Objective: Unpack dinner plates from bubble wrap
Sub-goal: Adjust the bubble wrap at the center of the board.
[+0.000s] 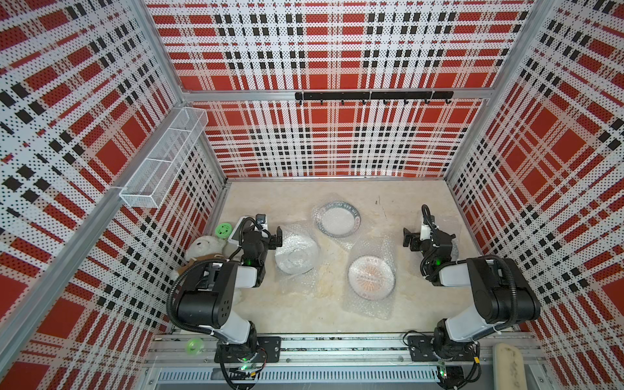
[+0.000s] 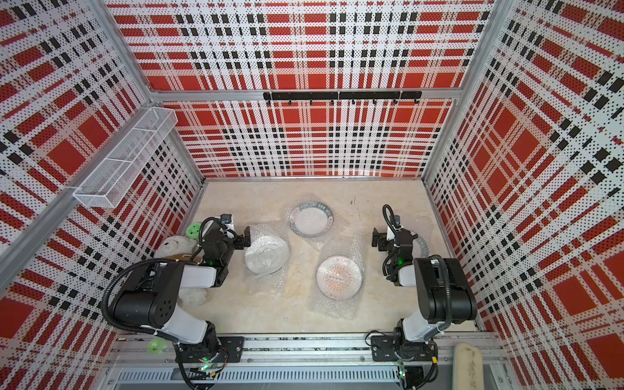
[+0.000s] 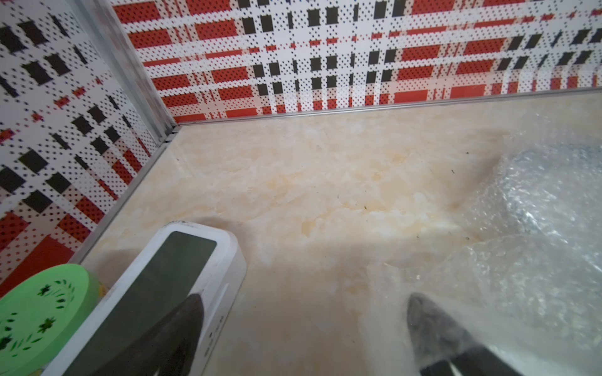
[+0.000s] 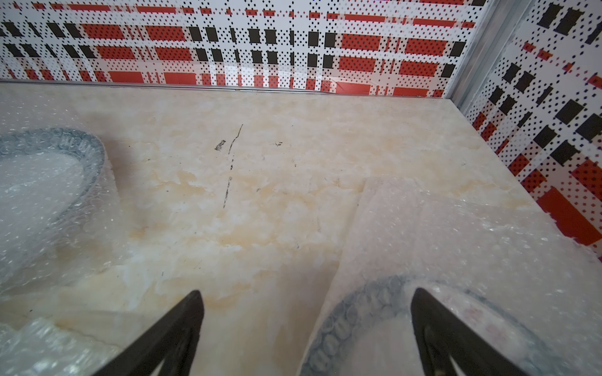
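Several dinner plates lie on the beige tabletop, each with bubble wrap. One bundle [image 1: 296, 254] is wrapped whole. A plate [image 1: 338, 219] further back shows its dark lettered band through the film. A third [image 1: 371, 277], orange-centred, lies nearest the front on a wide sheet [image 1: 368, 305]. My left gripper [image 1: 274, 239] hangs open at the bundle's left edge; in the left wrist view one fingertip [image 3: 430, 322] shows grey through the film [image 3: 534, 228]. My right gripper [image 1: 409, 240] is open over the edge of another wrapped plate [image 4: 368, 328], mostly hidden under that arm in both top views.
A green disc [image 1: 224, 230], a white device with a dark screen [image 3: 169, 276] and a plush toy [image 1: 204, 248] crowd the left wall. A wire basket [image 1: 162, 158] hangs on that wall and a hook rail [image 1: 371, 96] on the back wall. A green ring [image 1: 195, 346] sits on the front rail.
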{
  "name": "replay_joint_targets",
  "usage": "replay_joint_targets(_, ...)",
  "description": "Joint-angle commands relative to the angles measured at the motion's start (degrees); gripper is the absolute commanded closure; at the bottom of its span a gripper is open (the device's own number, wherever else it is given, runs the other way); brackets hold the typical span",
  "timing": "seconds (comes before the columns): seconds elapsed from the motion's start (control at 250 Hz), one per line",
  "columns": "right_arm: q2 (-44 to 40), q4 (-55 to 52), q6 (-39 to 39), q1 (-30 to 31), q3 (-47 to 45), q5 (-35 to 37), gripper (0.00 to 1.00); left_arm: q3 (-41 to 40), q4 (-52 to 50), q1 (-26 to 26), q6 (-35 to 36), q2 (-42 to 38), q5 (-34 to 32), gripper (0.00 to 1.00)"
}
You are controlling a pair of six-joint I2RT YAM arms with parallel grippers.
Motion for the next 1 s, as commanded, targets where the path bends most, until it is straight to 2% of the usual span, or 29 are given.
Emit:
replay_joint_targets(0.0, 0.7, 3.5, -1.0, 0.3, 1.2, -0.1, 0.0, -3.6, 5.3, -3.2, 1.4, -5.4, -6.6, 0.01)
replay_joint_targets(0.092, 0.6, 3.5, -0.9, 0.3, 1.2, 0.0, 0.0, -3.2, -4.3, -10.4, 3.3, -14.1, -15.5, 0.01)
replay_joint_targets(0.16, 0.7, 3.5, -1.0, 0.3, 1.1, 0.4, 0.0, -1.8, -15.4, -12.1, 1.6, -19.7, -16.7, 0.01)
replay_joint_targets(0.172, 0.7, 3.6, -1.0, 0.3, 1.1, 0.3, 0.0, -1.8, -16.7, -14.0, 1.9, -20.5, -17.4, 0.01)
replay_joint_targets(0.236, 0.6, 3.7, -1.0, 0.3, 1.0, 0.4, 0.0, -2.4, -19.1, -18.2, 2.2, -24.4, -27.0, 0.01)
replay_joint_targets(0.28, 0.7, 3.6, -1.0, 0.3, 1.0, 0.5, 0.0, -2.0, -23.1, -18.8, 1.1, -27.7, -29.8, 0.01)
replay_joint_targets(0.36, 0.8, 3.7, -1.0, 0.3, 1.1, 0.5, 0.0, 1.2, -37.2, -18.7, -6.6, -35.3, -31.6, 0.0)
replay_joint_targets(0.468, 0.6, 3.7, -0.6, 0.3, 1.0, 1.4, 0.0, 4.2, -49.7, -19.9, -19.5, -44.1, -27.8, 0.01)
replay_joint_targets(0.512, -0.5, 3.8, -0.2, 0.4, 0.6, 2.5, 0.0, 6.1, -54.9, -19.8, -25.6, -46.4, -24.7, 0.01)
replay_joint_targets(0.568, -4.3, 1.7, 0.3, 0.3, 0.1, 4.1, 0.0, 9.5, -60.9, -19.5, -29.0, -47.9, -20.2, 0.01)
replay_joint_targets(0.672, -14.3, -7.9, 0.6, 0.7, 1.0, 5.4, 0.0, 18.3, -75.1, -18.2, -36.8, -46.7, -14.8, 0.01)
replay_joint_targets(0.736, -20.7, -11.6, 5.9, 0.7, 1.6, 5.6, 0.0, 21.7, -81.3, -15.5, -40.2, -44.8, -8.4, 0.0)
replay_joint_targets(0.784, -25.1, -13.2, 11.5, 0.7, 1.8, 6.1, 0.0, 22.6, -82.7, -13.0, -40.5, -43.7, -0.1, 0.01)
replay_joint_targets(0.828, -29.0, -17.3, 17.9, 0.7, 2.3, 8.3, 0.0, 22.2, -82.6, -8.2, -41.5, -43.0, 7.8, 0.01)
replay_joint_targets(0.932, -36.8, -39.7, 33.1, 0.4, 8.2, 17.1, 0.0, 18.0, -78.6, 3.7, -46.6, -41.5, 27.8, 0.01)
replay_joint_targets(0.964, -38.0, -42.6, 34.0, -0.2, 9.2, 16.8, 0.0, 16.2, -74.6, 7.4, -48.2, -40.9, 36.2, 0.01)
replay_joint_targets(0.996, -38.9, -43.8, 33.2, -0.8, 10.0, 13.8, 0.0, 14.8, -70.6, 10.2, -50.4, -40.4, 41.7, 0.01)
